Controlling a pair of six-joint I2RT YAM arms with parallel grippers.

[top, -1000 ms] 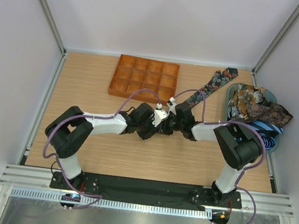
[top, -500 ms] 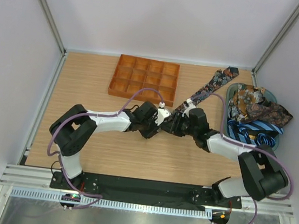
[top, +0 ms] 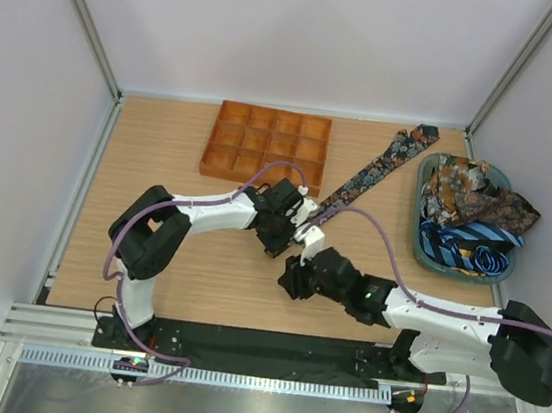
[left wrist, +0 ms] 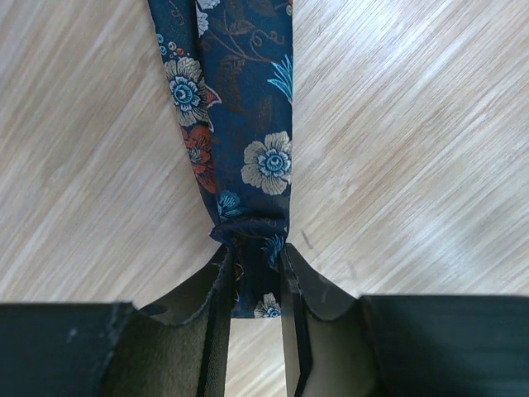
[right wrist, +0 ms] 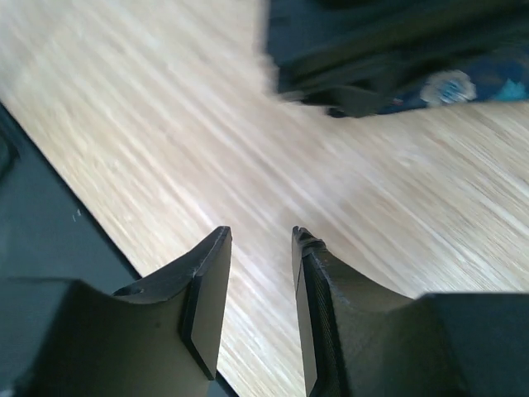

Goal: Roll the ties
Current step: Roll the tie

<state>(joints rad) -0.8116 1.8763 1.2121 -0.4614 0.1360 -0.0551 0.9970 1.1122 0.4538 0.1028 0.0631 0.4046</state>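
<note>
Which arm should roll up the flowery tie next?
Left. The left gripper pinches the floral tie near its end, while the right gripper hangs open and empty above the table.

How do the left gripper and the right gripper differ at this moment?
The left gripper is closed on the floral tie; the right gripper is open and holds nothing. The left gripper sits farther from the arm bases, the right gripper nearer them. Both have dark fingers.
</note>
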